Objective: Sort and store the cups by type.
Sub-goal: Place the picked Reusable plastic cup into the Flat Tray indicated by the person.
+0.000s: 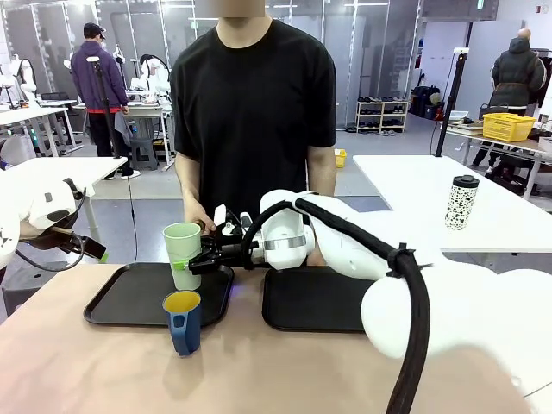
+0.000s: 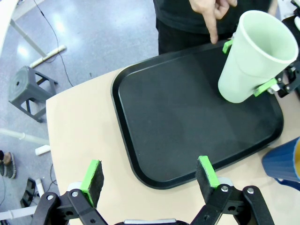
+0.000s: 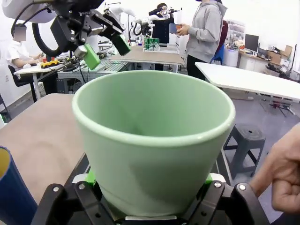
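Tumbler [image 1: 181, 246], tall mint-green, clamped in right gripper [image 1: 197, 260] over black rectangular tray [image 1: 129, 297]; dark blue handled mug [image 1: 184, 323] just in front; left gripper [image 2: 150, 169] wide open, empty.

The tumbler [image 1: 182, 250] sits between the right gripper [image 1: 197, 259]'s fingers, held a little above the left tray [image 1: 129, 297], the mug [image 1: 184, 323] just robot-side of that gripper, a second tray [image 1: 310, 302] beneath its wrist, the left gripper [image 2: 150, 171] well apart.
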You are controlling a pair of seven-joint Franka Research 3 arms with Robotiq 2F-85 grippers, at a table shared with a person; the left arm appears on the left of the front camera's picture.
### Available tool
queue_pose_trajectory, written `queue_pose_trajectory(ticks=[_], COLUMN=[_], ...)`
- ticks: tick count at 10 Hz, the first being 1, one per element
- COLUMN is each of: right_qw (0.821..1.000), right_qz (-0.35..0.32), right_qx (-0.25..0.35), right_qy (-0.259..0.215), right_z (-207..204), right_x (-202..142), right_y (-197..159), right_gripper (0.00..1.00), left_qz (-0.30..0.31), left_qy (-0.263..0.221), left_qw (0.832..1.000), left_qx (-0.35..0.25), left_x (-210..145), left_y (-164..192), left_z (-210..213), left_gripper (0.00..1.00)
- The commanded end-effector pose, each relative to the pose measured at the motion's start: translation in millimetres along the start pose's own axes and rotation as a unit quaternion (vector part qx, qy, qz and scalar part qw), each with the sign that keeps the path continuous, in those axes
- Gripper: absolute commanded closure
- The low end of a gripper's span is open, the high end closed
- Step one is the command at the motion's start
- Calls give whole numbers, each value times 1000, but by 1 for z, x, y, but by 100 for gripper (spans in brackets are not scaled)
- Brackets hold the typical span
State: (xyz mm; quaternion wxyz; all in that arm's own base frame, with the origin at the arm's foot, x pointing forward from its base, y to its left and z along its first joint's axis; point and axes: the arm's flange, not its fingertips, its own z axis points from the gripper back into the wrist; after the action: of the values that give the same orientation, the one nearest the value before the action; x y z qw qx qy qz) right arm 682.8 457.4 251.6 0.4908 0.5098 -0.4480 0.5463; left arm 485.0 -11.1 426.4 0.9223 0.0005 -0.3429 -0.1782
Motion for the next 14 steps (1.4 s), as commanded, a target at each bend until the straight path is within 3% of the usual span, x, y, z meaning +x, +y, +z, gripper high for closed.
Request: queue_pose_trajectory(ticks=[1, 8, 9, 10, 14], right_qw=[1000, 999, 999, 999, 999], right_qz=[-17, -41, -46, -43, -38], right_qx=[5, 17, 18, 20, 19], right_qy=[8, 20, 20, 21, 25], right_z=[-11, -7, -8, -7, 0], right_x=[0, -23, -23, -24, -18], right_y=[-35, -38, -37, -36, -32], right_gripper=[14, 14, 12, 0, 0], left_qz=[-8, -8, -8, -8, -8], left_qy=[4, 4, 4, 4, 4], left_qw=[1000, 1000, 1000, 1000, 1000], left_qx=[3, 3, 3, 3, 3], left_x=[1, 1, 1, 1, 1], left_y=[1, 1, 1, 1, 1], left_z=[2, 2, 2, 2, 2], left_gripper=[0, 0, 0, 0, 0])
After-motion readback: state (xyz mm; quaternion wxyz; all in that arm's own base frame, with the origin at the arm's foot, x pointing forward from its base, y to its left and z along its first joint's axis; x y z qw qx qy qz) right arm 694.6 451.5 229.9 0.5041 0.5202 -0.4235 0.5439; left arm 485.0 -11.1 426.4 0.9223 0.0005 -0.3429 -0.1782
